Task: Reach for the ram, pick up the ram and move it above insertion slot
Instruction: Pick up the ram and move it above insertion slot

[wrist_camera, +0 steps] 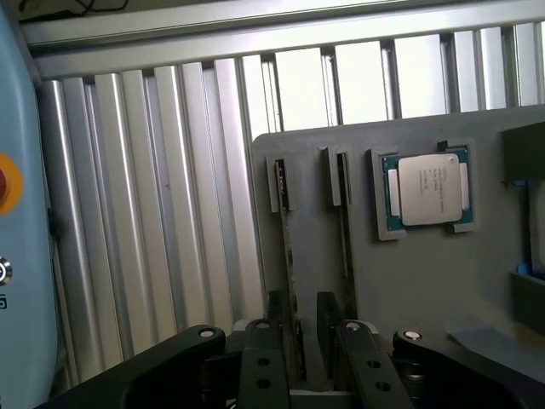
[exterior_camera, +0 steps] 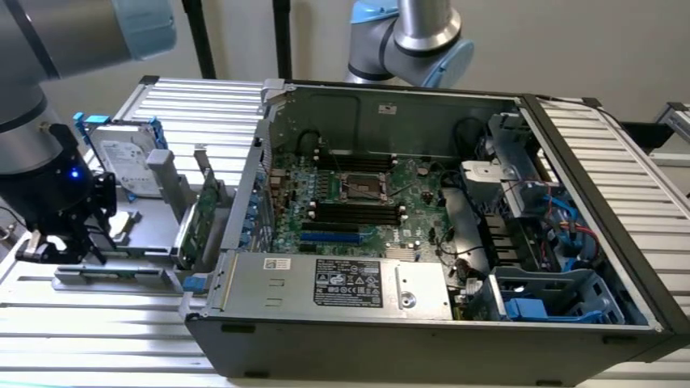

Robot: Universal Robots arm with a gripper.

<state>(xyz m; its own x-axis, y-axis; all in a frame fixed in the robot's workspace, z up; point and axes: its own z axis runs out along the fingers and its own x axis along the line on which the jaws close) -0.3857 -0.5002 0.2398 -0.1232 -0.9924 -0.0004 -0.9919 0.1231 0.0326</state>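
In the wrist view the ram (wrist_camera: 290, 247) stands on edge in a grey holder plate (wrist_camera: 426, 281), seen as a thin dark strip running from its end clip towards me. A second stick (wrist_camera: 346, 230) stands parallel beside it. My gripper (wrist_camera: 300, 322) is low over the plate, open, with one black finger (wrist_camera: 271, 317) on each side of the first stick and a gap still visible. In the exterior view my gripper (exterior_camera: 67, 246) hangs over the holder (exterior_camera: 113, 275) at that view's left, outside the case. The motherboard's black memory slots (exterior_camera: 356, 212) lie inside the open computer case (exterior_camera: 431, 331).
A CPU chip (wrist_camera: 426, 190) sits in a recess of the holder plate beside the sticks. A silver hard drive with blue rails (exterior_camera: 124, 162) and a green expansion card (exterior_camera: 205, 214) stand between my gripper and the case wall. A second arm (exterior_camera: 415, 40) rises behind the case.
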